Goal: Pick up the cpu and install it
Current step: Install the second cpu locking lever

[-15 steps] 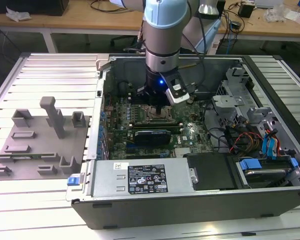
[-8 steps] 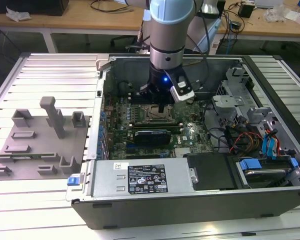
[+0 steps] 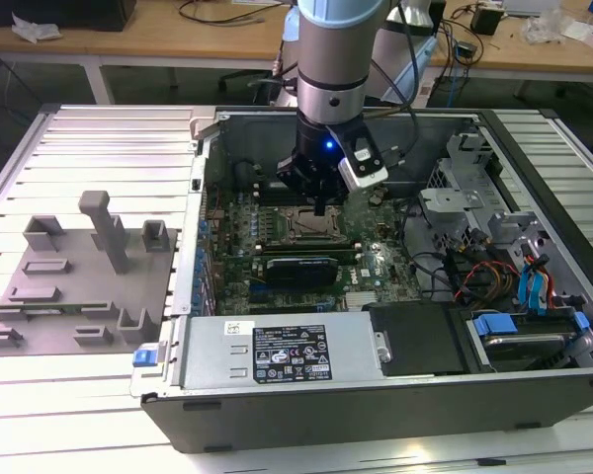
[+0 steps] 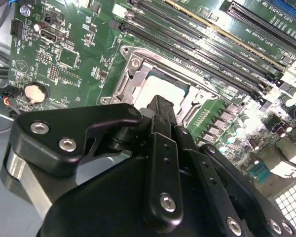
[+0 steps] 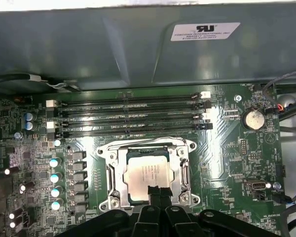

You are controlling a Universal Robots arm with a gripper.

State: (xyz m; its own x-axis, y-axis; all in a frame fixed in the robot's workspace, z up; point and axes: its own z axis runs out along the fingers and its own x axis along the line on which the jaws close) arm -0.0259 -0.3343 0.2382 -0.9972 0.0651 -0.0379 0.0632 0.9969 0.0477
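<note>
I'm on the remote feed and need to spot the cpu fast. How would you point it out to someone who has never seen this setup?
Start at the open computer case and its green motherboard, then look just below the row of long black memory slots. The cpu lies inside the metal socket frame, with the gripper at its edge. It is the only flat silvery-white square; the board around its metal frame is green.

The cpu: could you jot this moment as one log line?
cpu: lying flat in socket frame on motherboard | hand: directly over cpu's edge | computer case: open
</note>
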